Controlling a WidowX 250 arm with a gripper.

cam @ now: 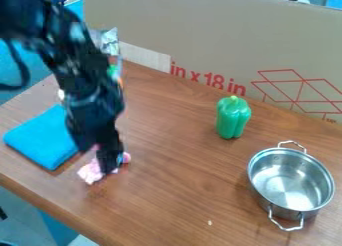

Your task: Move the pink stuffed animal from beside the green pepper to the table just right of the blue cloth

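Touching pink cloth — end effector; two-handled pot

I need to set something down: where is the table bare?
The widest free patch of table lies between the pink cloth and the pot, bare but for a pale speck; it runs up past the green pepper to the cardboard. It's crowded around the pincer, pink cloth and blue cloth.

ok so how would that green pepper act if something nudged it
The green pepper stands upright and looks taller than wide, so it may tip; its rounded sides could then let it roll. Its shiny skin might be slippery.
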